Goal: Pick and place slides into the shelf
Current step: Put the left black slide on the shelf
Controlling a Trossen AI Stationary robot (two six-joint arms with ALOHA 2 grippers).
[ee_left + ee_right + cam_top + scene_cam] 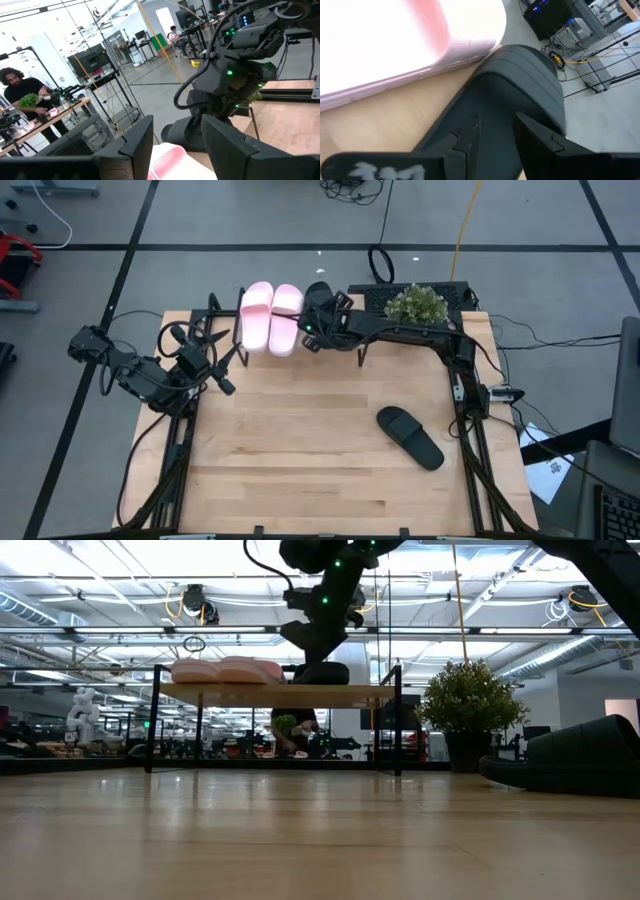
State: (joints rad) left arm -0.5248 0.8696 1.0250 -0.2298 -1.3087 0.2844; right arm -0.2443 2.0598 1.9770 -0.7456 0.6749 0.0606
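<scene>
loose black slide (409, 436): lying on the table near right, still waiting
left gripper (222, 356): idling at the left, jaws released
right gripper (318, 323): jaws part open over the second black slide (520, 95) at the shelf (275, 694), far centre
risk: nudging the pink pair (269, 316) or dropping off the edge
right wrist view: showing the black slide touching pink, unclear from above

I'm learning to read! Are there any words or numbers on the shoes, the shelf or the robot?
None can be read.
Right arm's fingers: pale marks on the dark part below them, too blurred to read.
Pink shoes: no writing shows.
Black shoe on the shelf: plain ridges only.
Black shoe on the table: no writing shows.
Shelf: bare wood.
</scene>
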